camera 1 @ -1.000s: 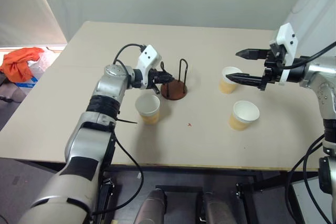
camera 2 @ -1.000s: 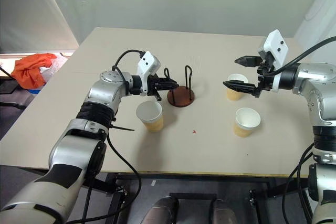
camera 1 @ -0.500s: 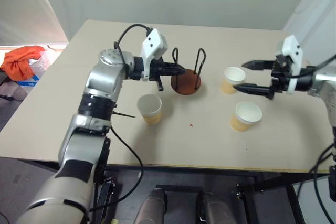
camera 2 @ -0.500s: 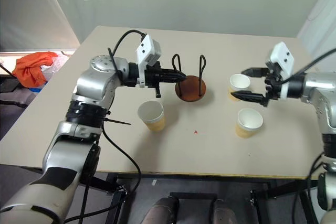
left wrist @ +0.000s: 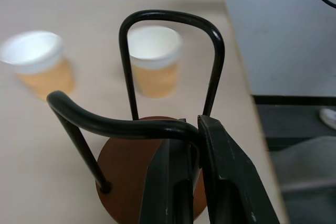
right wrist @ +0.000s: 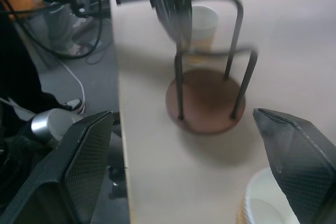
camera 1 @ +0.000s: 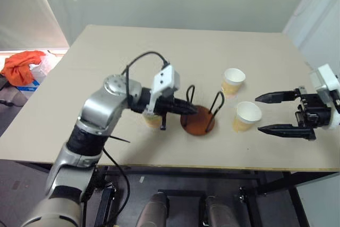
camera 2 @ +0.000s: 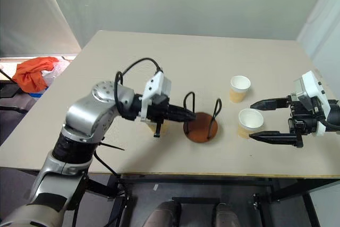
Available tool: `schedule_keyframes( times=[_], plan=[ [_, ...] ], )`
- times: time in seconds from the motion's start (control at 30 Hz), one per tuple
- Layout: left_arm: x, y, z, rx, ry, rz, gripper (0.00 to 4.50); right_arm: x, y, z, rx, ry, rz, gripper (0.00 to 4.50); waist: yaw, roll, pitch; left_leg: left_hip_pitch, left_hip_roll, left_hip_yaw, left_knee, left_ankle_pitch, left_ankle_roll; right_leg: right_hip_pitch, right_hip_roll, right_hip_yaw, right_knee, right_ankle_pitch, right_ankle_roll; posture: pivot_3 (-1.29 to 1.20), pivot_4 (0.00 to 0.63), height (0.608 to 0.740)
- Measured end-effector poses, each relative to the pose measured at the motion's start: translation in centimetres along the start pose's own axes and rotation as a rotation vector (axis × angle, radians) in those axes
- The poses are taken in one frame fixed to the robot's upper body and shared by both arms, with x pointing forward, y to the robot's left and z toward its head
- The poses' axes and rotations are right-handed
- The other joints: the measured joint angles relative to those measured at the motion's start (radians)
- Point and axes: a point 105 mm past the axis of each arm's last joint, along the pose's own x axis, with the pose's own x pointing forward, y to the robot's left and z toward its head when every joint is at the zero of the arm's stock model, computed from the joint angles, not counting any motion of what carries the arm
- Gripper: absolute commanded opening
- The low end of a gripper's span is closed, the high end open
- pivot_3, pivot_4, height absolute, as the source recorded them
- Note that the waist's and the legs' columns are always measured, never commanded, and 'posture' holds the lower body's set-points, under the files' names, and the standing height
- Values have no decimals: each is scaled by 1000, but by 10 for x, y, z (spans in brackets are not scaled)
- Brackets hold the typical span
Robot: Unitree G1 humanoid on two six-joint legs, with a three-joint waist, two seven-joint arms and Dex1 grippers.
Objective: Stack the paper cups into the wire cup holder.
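Head views. The wire cup holder (camera 1: 198,120) is held by the left gripper a little above the beige table (camera 1: 159,51), near its front edge and roughly mid-width. It consists of a round reddish-brown disc base and two thin black wire loops that rise upright from the disc. The left gripper (camera 1: 187,110) is clenched on the top of the loop nearer the robot's left, with its fingers pointing toward the robot's right. Three paper cups stand upright on the table, each white inside and pale yellow-orange outside. One cup (camera 1: 153,119) sits just behind the left gripper's white housing and is mostly hidden by it. A second cup (camera 1: 232,82) stands farther back on the holder's right. A third cup (camera 1: 246,116) stands just right of the holder. The right gripper (camera 1: 268,114) hangs beside that third cup with its two black fingers spread wide and nothing between them. An orange cloth (camera 1: 21,63) lies off the table at far left.

Left wrist view. The two black fingers (left wrist: 220,166) are pressed together on the bend of one wire loop. The second loop rises beyond it from the brown disc. Two cups, blurred, stand on the table past the holder.

Right wrist view. The holder (right wrist: 207,100) is seen between the two widely parted fingers (right wrist: 294,156). A white cup rim (right wrist: 265,203) shows close to one finger.
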Motion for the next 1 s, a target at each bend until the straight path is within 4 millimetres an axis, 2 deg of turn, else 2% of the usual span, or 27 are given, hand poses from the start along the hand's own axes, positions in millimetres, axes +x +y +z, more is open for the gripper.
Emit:
schedule_keyframes(
  times=[0.2, 0.3, 0.47, 0.57, 0.73, 0.87, 1.0],
  plan=[
    [5, 4, -15, -34, 36, 60, 47, 1, -1, 0, -3, -3, -3, 4500, 0, 0, 0, 0, -2, 0, 0, 2, 1, 0, 0, 5, -1, 1, -1, 0, 150, 740],
    [11, 3, -21, -53, 49, 59, 47, 2, -2, 3, -15, -5, -5, 4500, 0, 0, 0, -1, -2, 0, 0, 0, 1, -1, 0, 5, -1, 4, -7, 0, 150, 740],
    [11, 1, -25, -60, 59, 51, 1539, 5, -4, 1, -18, 4, 2, 4500, 0, 0, 0, -1, -2, 1, -1, -5, 1, -1, 0, 4, -1, 0, -3, 0, 150, 740],
    [10, 1, -31, -59, 95, 55, 2611, 6, -6, 0, -19, 14, -1, 4500, 0, 0, 0, -2, -2, 1, -1, -6, -2, -1, 0, 4, -1, -3, -3, 0, 150, 740],
    [7, 0, -31, -44, 102, 47, 4395, 9, -8, -6, -7, 34, -3, 4500, 1, 0, 0, -2, -2, 1, 0, -8, -6, -1, 0, 5, 0, -7, -2, 0, 150, 740],
    [-2, -7, -22, 21, 102, 23, 4480, 11, -11, -9, -9, 51, -3, 4500, 0, 0, 0, -2, -2, 1, -1, -10, -6, -1, 0, 5, 0, -9, -2, 0, 150, 740],
    [-20, -16, -2, 85, 78, -11, 4480, 12, -16, -13, -24, 85, -6, 4500, 1, 0, 0, -1, -2, 1, -1, -14, 1, -1, 0, 5, 1, -9, -2, 0, 150, 740]
  ],
)
